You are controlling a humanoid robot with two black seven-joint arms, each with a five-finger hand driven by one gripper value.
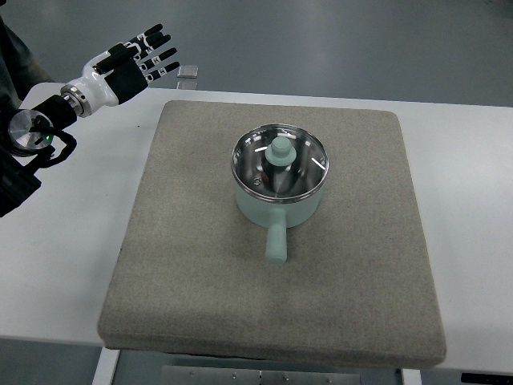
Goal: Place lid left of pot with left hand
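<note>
Lid [280,160] on pot [276,202] mid-mat [200,265], left robot hand [132,66] spread, beyond table edge

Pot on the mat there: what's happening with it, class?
Nothing is handling it yet. The pale green pot sits mid-mat with its glass lid on and its handle toward the camera. The robot's left hand hovers open, far left of the pot, beyond the mat's corner. No right hand shows.

pot [280,200]: 1 | lid [280,161]: 1 | mat [184,265]: 1 | robot hand [132,64]: 1
</note>
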